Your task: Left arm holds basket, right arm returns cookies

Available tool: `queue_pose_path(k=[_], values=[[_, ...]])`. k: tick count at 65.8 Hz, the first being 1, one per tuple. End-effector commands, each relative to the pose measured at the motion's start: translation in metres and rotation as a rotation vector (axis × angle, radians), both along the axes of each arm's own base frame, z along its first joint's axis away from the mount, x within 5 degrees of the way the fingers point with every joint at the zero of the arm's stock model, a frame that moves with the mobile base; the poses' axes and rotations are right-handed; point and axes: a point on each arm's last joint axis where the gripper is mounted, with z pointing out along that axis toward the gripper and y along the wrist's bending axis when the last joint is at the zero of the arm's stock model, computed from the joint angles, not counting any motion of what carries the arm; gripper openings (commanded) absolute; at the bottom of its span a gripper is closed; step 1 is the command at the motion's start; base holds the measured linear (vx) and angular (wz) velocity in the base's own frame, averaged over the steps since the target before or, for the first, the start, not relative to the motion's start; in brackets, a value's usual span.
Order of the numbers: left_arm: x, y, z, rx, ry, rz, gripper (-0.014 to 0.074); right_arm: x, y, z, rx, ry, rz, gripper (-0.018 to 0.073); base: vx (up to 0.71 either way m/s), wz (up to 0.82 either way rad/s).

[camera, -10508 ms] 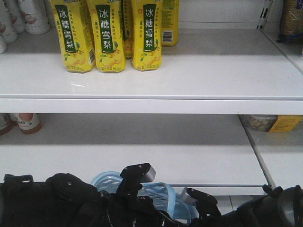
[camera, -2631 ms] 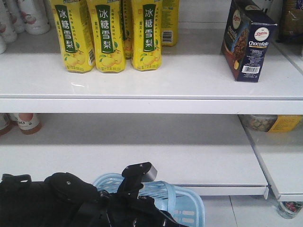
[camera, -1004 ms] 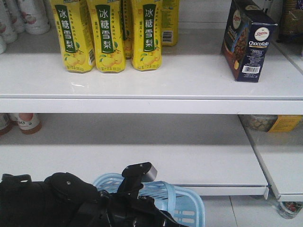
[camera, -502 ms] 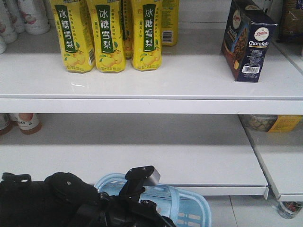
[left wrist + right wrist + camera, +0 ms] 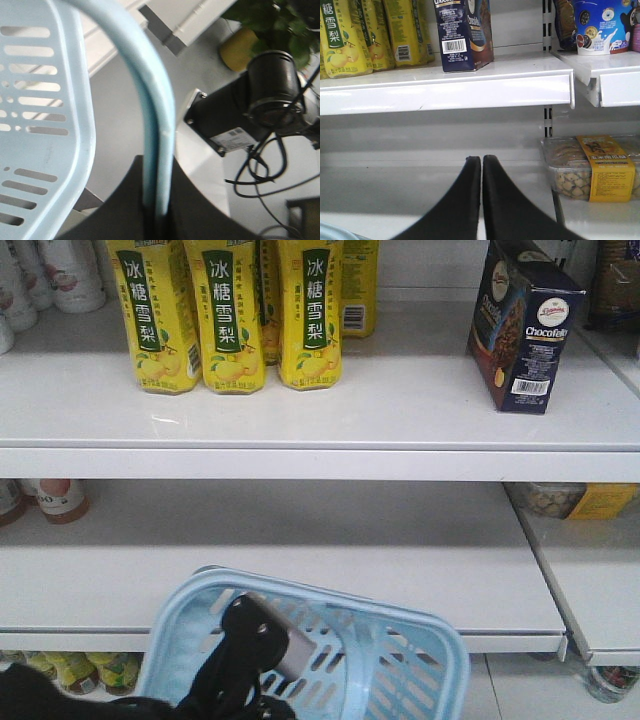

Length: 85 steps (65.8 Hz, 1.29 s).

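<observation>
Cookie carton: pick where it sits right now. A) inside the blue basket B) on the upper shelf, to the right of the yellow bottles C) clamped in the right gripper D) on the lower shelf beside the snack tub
B: the cookie carton stands on the upper shelf, right of the yellow bottles, while the right gripper is shut with nothing in it.

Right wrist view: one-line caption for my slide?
Right gripper shut and empty below the shelf where the cookies stand upright.

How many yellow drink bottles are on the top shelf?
5 show: three in a front row, left, middle and right, one behind in the gap between the middle and right ones, and one behind at the right. More may hide behind them.
</observation>
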Motion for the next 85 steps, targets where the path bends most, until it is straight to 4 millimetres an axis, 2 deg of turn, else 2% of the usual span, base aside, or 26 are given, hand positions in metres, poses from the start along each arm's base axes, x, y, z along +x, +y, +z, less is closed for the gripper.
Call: queue_pose_path(k=[1,14,28,36,64,85], values=[[-0.004,0.012,0.012,-0.038,-0.081,0.108,-0.0006,0.0,0.001,0.009,-0.02,-0.026,0.008,-0.0008,0.0,0.0],[-0.009,0.039,0.008,-0.045,-0.223,0.223,-0.0006,0.0,0.001,0.009,-0.02,-0.026,0.008,-0.0008,0.0,0.0],[-0.017,0.064,-0.002,-0.054,-0.325,0.219,-0.0006,0.0,0.001,0.009,-0.02,-0.027,0.009,-0.0009,0.0,0.0],[-0.015,0.075,-0.007,-0.062,-0.388,0.261,-0.0006,0.0,0.001,0.009,-0.02,-0.027,0.009,-0.0009,0.0,0.01],[-0.001,0.128,-0.014,-0.021,-0.493,0.466,-0.0006,0.0,0.001,0.009,-0.021,-0.027,0.009,-0.0009,0.0,0.0],[-0.014,0.166,-0.026,-0.03,-0.56,0.613,-0.0006,0.0,0.001,0.009,-0.02,-0.026,0.006,-0.0009,0.0,0.0]])
